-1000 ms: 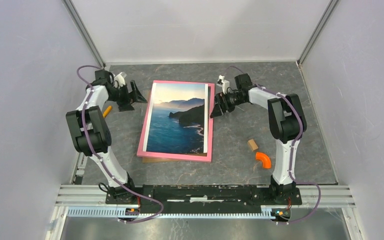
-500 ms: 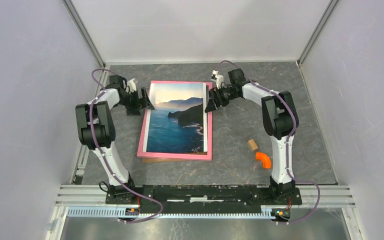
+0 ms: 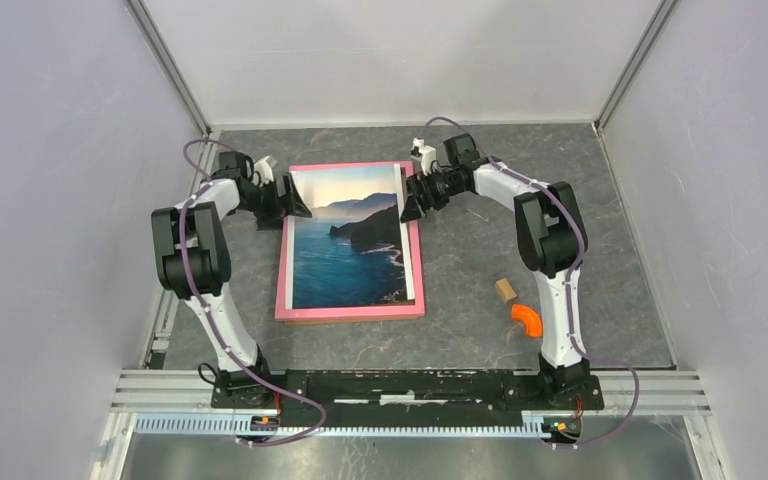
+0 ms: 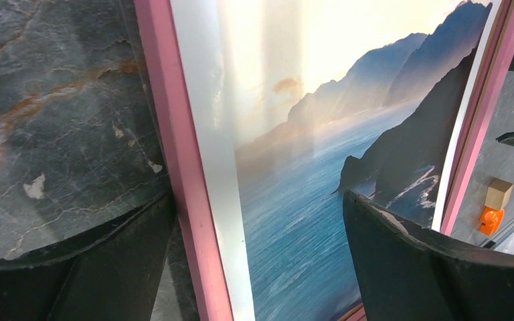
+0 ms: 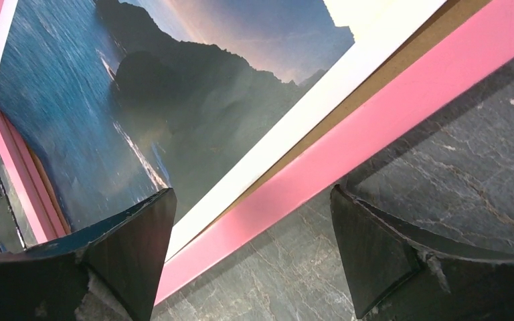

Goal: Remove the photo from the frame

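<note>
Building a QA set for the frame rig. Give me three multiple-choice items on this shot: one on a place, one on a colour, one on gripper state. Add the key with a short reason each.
1. Where do the wooden block and the orange piece lie?
A) on the table, right of the frame
B) between the arm bases
C) left of the frame

2. What colour is the frame's rim?
A) green
B) pink
C) black

3. The photo lies in the frame. How do the left gripper and the right gripper stand?
A) both shut
B) both open, each astride a side rim
C) left open, right shut

Key:
1 A: the top view shows both pieces beyond the frame's right edge.
2 B: the rim is pink in every view.
3 B: each wrist view shows one finger over the photo and the other over the table.
</note>
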